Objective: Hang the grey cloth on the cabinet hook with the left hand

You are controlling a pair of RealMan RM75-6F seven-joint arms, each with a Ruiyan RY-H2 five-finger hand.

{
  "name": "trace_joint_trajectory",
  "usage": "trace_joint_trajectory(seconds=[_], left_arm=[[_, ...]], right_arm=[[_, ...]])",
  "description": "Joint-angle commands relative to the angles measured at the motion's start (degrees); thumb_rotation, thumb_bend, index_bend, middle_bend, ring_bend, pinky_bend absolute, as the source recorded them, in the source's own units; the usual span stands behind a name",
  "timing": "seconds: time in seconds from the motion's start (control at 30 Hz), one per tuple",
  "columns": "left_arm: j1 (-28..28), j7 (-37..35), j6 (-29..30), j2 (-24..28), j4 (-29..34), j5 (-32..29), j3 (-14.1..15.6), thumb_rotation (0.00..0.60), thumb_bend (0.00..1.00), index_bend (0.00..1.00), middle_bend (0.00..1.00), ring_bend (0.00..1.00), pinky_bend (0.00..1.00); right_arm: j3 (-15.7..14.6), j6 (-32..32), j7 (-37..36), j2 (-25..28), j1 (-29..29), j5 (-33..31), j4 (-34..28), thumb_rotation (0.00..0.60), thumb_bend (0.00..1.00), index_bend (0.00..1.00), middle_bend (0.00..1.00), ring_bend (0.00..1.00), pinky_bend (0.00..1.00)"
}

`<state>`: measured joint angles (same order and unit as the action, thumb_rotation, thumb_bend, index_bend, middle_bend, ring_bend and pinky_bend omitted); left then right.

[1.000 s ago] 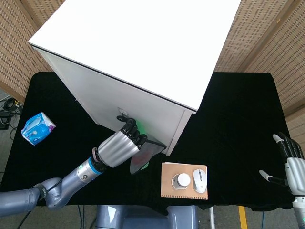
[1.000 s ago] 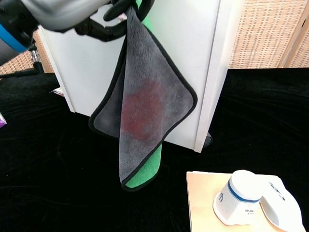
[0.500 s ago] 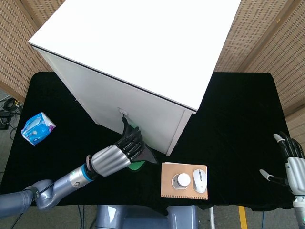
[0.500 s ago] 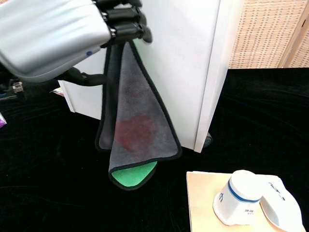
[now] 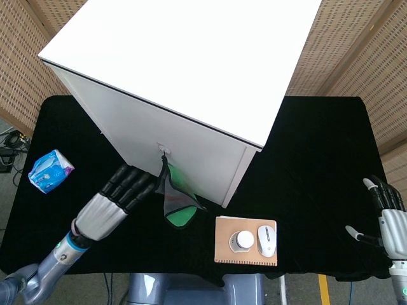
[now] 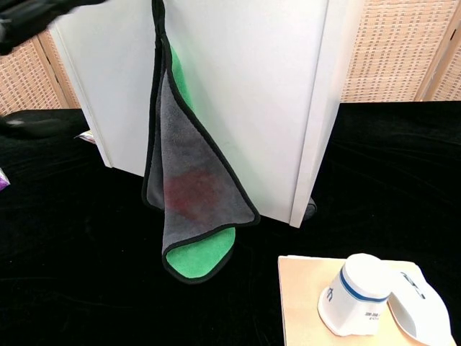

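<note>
The grey cloth (image 5: 174, 196) with black edging and a green underside hangs from the small hook (image 5: 163, 150) on the white cabinet's (image 5: 191, 70) front face. In the chest view the cloth (image 6: 189, 184) drapes down the cabinet (image 6: 252, 94) to just above the black table. My left hand (image 5: 119, 195) lies left of the cloth with its fingers stretched out and holds nothing; the chest view shows it only as a dark blur (image 6: 32, 13) at the top left. My right hand (image 5: 385, 210) is held open above the table's right edge.
A tan notebook (image 5: 222, 244) with a white mouse (image 5: 266, 240) and a white round container (image 5: 244, 239) lies right of the cloth. A blue tissue pack (image 5: 51, 170) sits at the far left. Wicker screens stand behind the table.
My left hand has let go of the cloth and drawn back to the left and down. The cloth now hangs from the hook on its own. The right hand has stayed put.
</note>
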<state>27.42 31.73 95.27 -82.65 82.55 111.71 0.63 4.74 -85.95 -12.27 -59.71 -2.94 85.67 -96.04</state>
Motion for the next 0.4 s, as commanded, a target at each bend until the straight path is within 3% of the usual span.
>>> trace_joint_trajectory(seconds=[0.03,0.23,0.4], left_arm=[[-7.18,-4.94,3.31,1.31,2.31,-6.18,3.27,0.6,0.0,0.0,0.0,0.0,0.0],[-13.96,-9.91,-0.26,6.97,11.59,-18.03,6.6,0.6,0.03,0.0,0.0,0.0,0.0],[-16.08,-9.65,-1.73,11.01,15.23,-22.58,6.18,0.6,0.03,0.0,0.0,0.0,0.0]], right_arm=[[-0.07,-0.06,0.58,-0.2,-0.06,0.22,-0.18,0.6,0.08,0.0,0.0,0.0,0.0],[-0.23,0.53,2.25,-0.7,-0.35,0.14,-0.35,0.6,0.08,0.0,0.0,0.0,0.0],[-0.42,0.72,3.21,-0.99,-0.42,0.21,-0.33,0.6,0.08,0.0,0.0,0.0,0.0]])
